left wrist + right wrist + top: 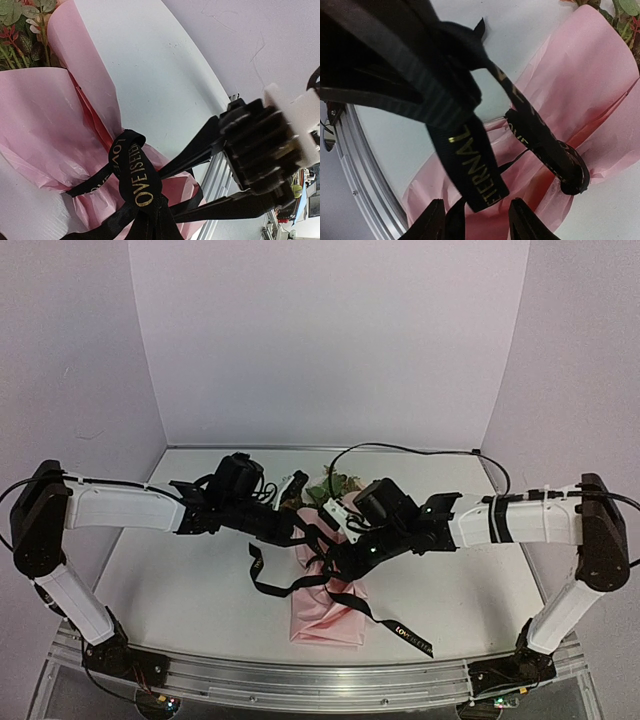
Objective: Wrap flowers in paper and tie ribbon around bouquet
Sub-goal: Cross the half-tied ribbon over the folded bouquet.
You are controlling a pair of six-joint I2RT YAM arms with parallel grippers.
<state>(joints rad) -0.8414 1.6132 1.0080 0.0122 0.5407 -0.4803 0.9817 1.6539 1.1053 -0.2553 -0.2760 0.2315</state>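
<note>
The bouquet lies mid-table, a pink paper (326,622) cone with flowers (336,485) at its far end. The black ribbon (275,588) with gold lettering circles its middle, and one tail trails to the front right. My left gripper (308,532) is over the cone's waist, shut on the ribbon (133,170), which runs down into its jaws at the bottom of the left wrist view. My right gripper (337,550) faces it from the right, open. Its fingers (200,146) reach toward the knot. A ribbon end (476,167) reading "ETERNAL" hangs just above the right gripper (477,223).
An aluminium rail (300,676) runs along the table's near edge, just beyond the cone's narrow end. White walls close in the back and both sides. The two grippers stand almost touching above the bouquet.
</note>
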